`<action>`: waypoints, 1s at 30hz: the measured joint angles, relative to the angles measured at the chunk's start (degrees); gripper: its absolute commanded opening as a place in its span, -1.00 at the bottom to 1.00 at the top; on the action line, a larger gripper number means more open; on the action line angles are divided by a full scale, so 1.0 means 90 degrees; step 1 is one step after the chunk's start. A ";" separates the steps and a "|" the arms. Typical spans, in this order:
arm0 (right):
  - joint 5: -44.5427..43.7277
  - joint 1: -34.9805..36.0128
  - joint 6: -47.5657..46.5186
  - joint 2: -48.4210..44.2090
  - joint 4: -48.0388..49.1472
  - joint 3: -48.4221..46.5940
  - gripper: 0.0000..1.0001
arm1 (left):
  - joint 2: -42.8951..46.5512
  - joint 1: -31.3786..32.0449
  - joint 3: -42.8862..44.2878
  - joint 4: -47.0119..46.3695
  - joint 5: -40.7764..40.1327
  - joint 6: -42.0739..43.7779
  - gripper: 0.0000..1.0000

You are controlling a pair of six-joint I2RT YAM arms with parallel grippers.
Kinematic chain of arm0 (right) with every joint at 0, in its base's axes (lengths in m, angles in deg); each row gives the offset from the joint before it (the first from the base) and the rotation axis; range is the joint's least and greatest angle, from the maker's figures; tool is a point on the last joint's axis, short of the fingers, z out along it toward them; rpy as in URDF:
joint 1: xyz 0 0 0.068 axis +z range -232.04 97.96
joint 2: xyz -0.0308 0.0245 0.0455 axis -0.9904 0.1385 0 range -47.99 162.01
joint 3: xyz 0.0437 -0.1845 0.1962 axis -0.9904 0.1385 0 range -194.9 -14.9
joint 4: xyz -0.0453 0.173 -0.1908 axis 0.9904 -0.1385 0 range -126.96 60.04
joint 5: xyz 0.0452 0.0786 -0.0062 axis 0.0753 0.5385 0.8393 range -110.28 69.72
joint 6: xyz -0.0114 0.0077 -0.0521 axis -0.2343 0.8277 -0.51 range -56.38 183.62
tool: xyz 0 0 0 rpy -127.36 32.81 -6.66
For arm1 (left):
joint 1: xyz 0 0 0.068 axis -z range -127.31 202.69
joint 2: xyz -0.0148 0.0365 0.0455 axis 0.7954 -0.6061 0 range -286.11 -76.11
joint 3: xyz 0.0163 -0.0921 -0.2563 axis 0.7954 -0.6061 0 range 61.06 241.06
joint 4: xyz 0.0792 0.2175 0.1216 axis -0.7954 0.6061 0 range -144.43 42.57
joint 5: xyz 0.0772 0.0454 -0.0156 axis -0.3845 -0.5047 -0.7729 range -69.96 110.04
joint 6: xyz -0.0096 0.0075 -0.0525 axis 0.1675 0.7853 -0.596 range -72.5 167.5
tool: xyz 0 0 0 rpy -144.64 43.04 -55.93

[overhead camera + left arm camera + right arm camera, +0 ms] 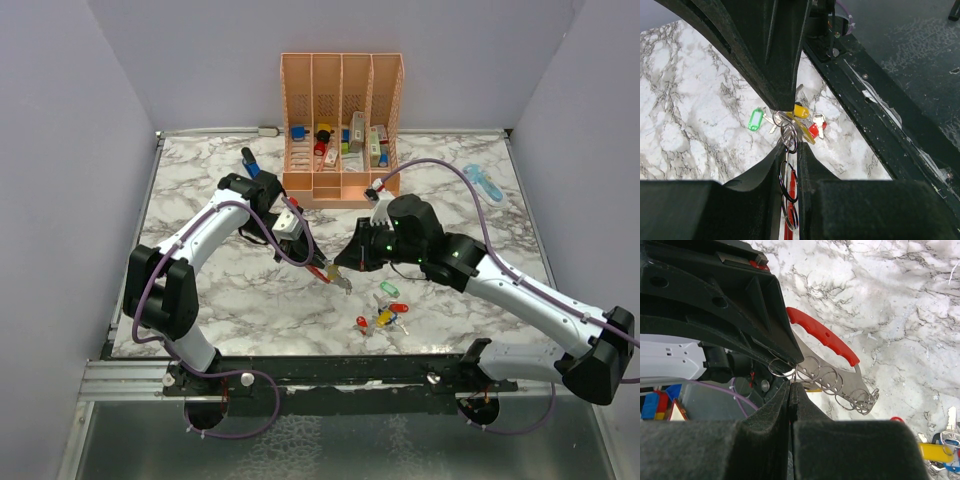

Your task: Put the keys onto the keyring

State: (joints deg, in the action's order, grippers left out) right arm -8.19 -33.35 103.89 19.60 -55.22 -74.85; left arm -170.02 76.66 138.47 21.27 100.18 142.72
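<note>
The keyring [822, 335] has a red grip on one side and a silver plate with several split rings on the other. My left gripper [790, 145] is shut on it and holds it well above the table's middle [325, 272]. My right gripper [791, 385] is shut, and its tips pinch the wire of a split ring [782, 367] at the plate's near end. In the top view the right gripper [347, 266] meets the left gripper [318, 268] there. The keys lie loose on the marble: green [389, 289], red [398, 307], yellow and blue [384, 319].
A peach organiser [342, 125] with coloured blocks stands at the back. A dark blue tool [249, 160] lies to its left and a pale blue tool [483, 183] at the back right. The black rail [350, 370] runs along the table's near edge.
</note>
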 measured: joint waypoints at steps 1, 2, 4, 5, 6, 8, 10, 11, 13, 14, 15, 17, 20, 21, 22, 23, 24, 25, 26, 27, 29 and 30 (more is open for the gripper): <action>0.0000 0.0000 0.0000 -0.0005 -0.0005 0.0000 -0.98 | 0.0000 0.0000 0.0000 0.0000 -0.0002 -0.0002 -1.00; 0.0000 0.0000 0.0000 -0.0012 -0.0012 -0.0002 -0.98 | 0.0000 0.0000 0.0000 0.0000 -0.0002 -0.0002 -1.00; 0.0000 0.0000 0.0002 -0.0041 -0.0053 -0.0024 -0.97 | 0.0000 0.0000 0.0000 -0.0002 -0.0002 -0.0007 -1.00; 0.0000 0.0000 0.0002 -0.0061 -0.0078 -0.0063 -0.98 | 0.0000 0.0000 0.0000 -0.0002 -0.0005 -0.0012 -1.00; 0.0000 0.0000 0.0002 -0.0070 -0.0085 -0.0083 -0.98 | 0.0000 0.0000 0.0000 -0.0005 -0.0005 -0.0012 -1.00; 0.0000 0.0000 0.0002 -0.0117 -0.0085 -0.0138 -0.98 | 0.0000 0.0000 0.0000 -0.0010 -0.0005 -0.0015 -1.00; 0.0000 0.0000 0.0005 -0.0172 -0.0090 -0.0187 -0.98 | 0.0000 0.0000 0.0000 -0.0017 -0.0005 -0.0015 -1.00; 0.0000 0.0000 0.0007 -0.0197 -0.0085 -0.0204 -0.98 | 0.0000 0.0000 0.0000 -0.0019 -0.0005 -0.0017 -1.00; 0.0000 0.0000 0.0007 -0.0219 -0.0066 -0.0209 -0.98 | 0.0000 0.0000 0.0000 -0.0022 -0.0007 -0.0017 -1.00; 0.0000 0.0000 0.0007 -0.0216 -0.0063 -0.0209 -0.98 | 0.0000 0.0000 0.0000 -0.0022 -0.0007 -0.0017 -1.00; 0.0000 0.0000 0.0007 -0.0206 -0.0058 -0.0209 -0.98 | 0.0000 0.0000 0.0000 -0.0022 -0.0005 -0.0017 -1.00; 0.0005 0.0000 0.0010 -0.0170 -0.0044 -0.0209 -0.98 | 0.0000 0.0000 0.0000 -0.0022 -0.0007 -0.0019 -1.00; 0.0005 0.0000 0.0012 -0.0080 -0.0034 -0.0209 -0.98 | 0.0000 0.0000 0.0000 -0.0022 -0.0007 -0.0019 -1.00; 0.0007 0.0000 0.0017 -0.0044 -0.0027 -0.0209 -0.98 | 0.0000 0.0000 0.0000 -0.0022 -0.0007 -0.0019 -1.00; 0.0005 0.0000 0.0024 -0.0022 -0.0017 -0.0209 -0.98 | 0.0000 0.0000 0.0000 -0.0022 -0.0010 -0.0019 -1.00; 0.0005 0.0000 0.0027 -0.0007 -0.0005 -0.0209 -0.98 | 0.0000 0.0000 0.0000 -0.0022 -0.0007 -0.0019 -1.00; 0.0005 0.0000 0.0036 0.0005 0.0010 -0.0209 -0.98 | 0.0000 0.0000 0.0000 -0.0022 -0.0007 -0.0019 -1.00; 0.0005 0.0000 0.0046 0.0015 0.0024 -0.0209 -0.98 | 0.0000 0.0000 0.0000 -0.0022 -0.0007 -0.0019 -1.00; 0.0005 0.0000 0.0049 0.0022 0.0046 -0.0209 -0.97 | 0.0000 0.0000 0.0000 -0.0022 -0.0007 -0.0019 -1.00; 0.0007 0.0000 0.0051 0.0032 0.0068 -0.0209 -0.98 | 0.0000 0.0000 0.0000 -0.0024 -0.0010 -0.0019 -1.00; 0.0024 0.0000 0.0053 0.0073 0.0117 -0.0209 -0.98 | 0.0000 0.0000 0.0000 -0.0024 -0.0010 -0.0019 -1.00; 0.0027 0.0000 0.0056 0.0090 0.0131 -0.0209 -0.98 | 0.0000 0.0000 0.0000 -0.0024 -0.0012 -0.0022 -1.00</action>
State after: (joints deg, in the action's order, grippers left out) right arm -7.95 -33.35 104.39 20.41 -54.04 -76.73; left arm -170.02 76.66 138.47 21.05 100.07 142.52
